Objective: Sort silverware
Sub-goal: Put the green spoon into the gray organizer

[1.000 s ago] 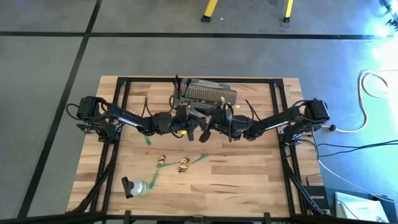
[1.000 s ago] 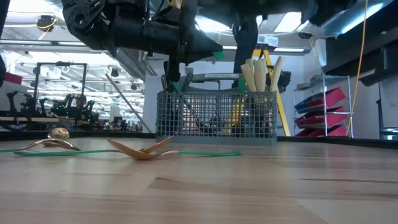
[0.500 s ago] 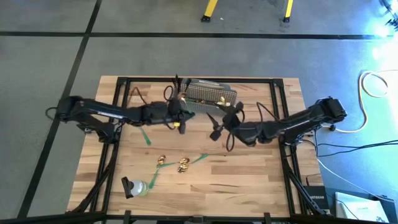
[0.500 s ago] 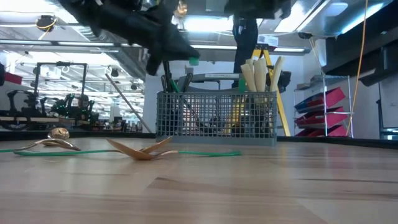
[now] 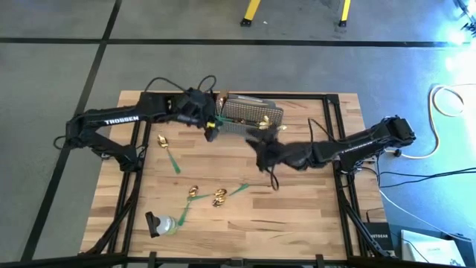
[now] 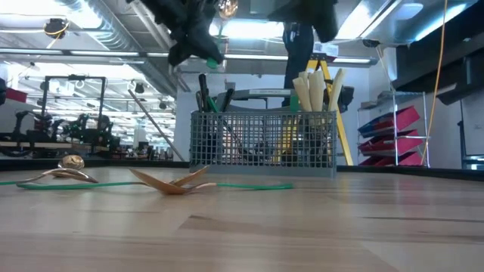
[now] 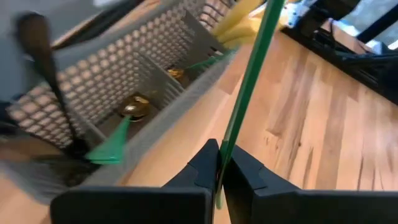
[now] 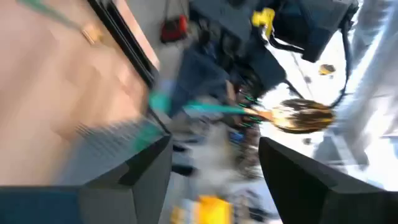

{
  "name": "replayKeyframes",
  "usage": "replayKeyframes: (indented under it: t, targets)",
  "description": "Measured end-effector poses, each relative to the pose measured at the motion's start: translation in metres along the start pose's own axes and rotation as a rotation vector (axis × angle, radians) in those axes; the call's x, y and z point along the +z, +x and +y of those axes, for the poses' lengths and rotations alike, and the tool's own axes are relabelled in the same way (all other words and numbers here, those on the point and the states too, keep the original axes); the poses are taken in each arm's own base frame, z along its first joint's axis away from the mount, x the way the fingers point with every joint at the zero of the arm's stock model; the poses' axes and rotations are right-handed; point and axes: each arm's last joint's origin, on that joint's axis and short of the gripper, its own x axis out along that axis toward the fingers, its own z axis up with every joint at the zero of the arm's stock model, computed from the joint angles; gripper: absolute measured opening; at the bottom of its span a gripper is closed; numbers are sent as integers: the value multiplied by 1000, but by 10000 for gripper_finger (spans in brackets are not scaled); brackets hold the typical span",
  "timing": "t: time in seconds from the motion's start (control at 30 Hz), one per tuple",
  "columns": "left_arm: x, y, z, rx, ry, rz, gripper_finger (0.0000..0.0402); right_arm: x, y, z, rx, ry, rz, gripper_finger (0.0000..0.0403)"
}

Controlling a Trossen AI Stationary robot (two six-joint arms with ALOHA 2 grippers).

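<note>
My left gripper (image 5: pixel 211 129) hangs above the left end of the grey mesh basket (image 5: pixel 249 112), shut on a gold spoon with a green strip along its handle. The spoon's bowl (image 6: pixel 227 7) shows high in the low view and again in the right wrist view (image 8: pixel 301 116). My right gripper (image 5: pixel 260 147) is open and holds nothing, in front of the basket. The basket (image 6: pixel 265 143) holds dark forks (image 6: pixel 204 94) on the left, cream knives (image 6: pixel 314 91) on the right and gold spoons (image 7: pixel 137 106) in between. Four more gold spoons (image 5: pixel 162 139) (image 5: pixel 193 193) (image 5: pixel 219 196) lie flat on the table. My left gripper (image 7: pixel 219 168) pinches the spoon's thin green handle strip (image 7: pixel 231 140) between its two shut fingers. The fingers lie along the strip, which runs straight out past their tips. The spoon is lifted clear, above the basket.
Green tape strips (image 5: pixel 172 160) trail from the spoons on the table. A pale tape roll with a dark holder (image 5: pixel 160 222) lies near the table's near left corner. The black frame rails (image 5: pixel 336 141) run along both sides. The table's near right part is bare wood.
The two grippers, close together in front of the basket a second ago, have drawn apart. My left gripper has risen and moved toward the far edge, carrying the spoon over the basket's left end. My right gripper has backed off toward the table's right.
</note>
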Motion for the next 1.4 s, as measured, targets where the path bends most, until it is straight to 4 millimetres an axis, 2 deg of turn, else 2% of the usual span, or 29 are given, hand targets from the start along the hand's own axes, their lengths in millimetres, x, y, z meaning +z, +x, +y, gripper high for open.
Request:
replayKeyframes:
  t: [0.13, 0.23, 0.4, 0.5, 0.63, 0.83, 1.03, 1.4]
  targets:
    - [10, 6, 9, -50, -20, 67, 0, -10, 20, -18, -19, -191, 72, 222]
    - [9, 19, 14, -143, -50, 133, 0, -18, 38, -16, 50, -431, 104, 222]
    - [5, 34, 14, -224, -76, 200, 0, -20, 63, 9, 159, -747, 82, 222]
    - [6, 35, 15, -261, -91, 208, 0, -16, 74, 23, 207, -837, 53, 222]
    - [5, 34, 14, -295, -103, 220, 0, -8, 89, 31, 182, -910, 49, 217]
    - [4, 34, 13, -323, -127, 245, 0, -3, 105, 26, 176, -977, 93, 183]
    - [0, 33, 16, -302, -140, 284, 0, -12, 110, 26, 220, -1001, 116, 159]
    - [-3, 34, 9, -286, -121, 297, 0, -15, 111, 27, 238, -1004, 97, 159]
